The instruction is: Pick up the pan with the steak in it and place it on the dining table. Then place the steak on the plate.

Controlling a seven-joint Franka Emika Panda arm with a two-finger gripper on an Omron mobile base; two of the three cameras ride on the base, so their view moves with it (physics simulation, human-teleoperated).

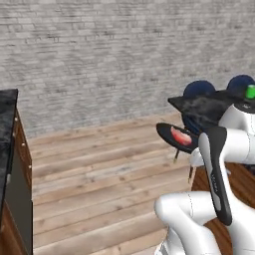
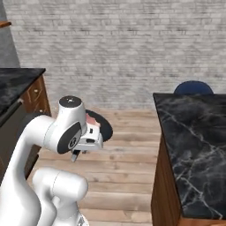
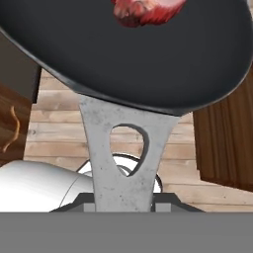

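Your tool (image 3: 123, 205) is clamped narrow on the grey handle (image 3: 121, 158) of the pan (image 3: 133, 54), held in the air over the wood floor (image 1: 99, 174). The one steak (image 3: 146, 10) lies in the pan just beyond the handle, toward the far rim, so a tilt or a quick swing could slide it off. Further out to the side, each of the two marble worktops (image 2: 194, 132) has a hard edge; come in low and the single pan could strike it. Two blue chairs (image 1: 199, 89) stand behind.
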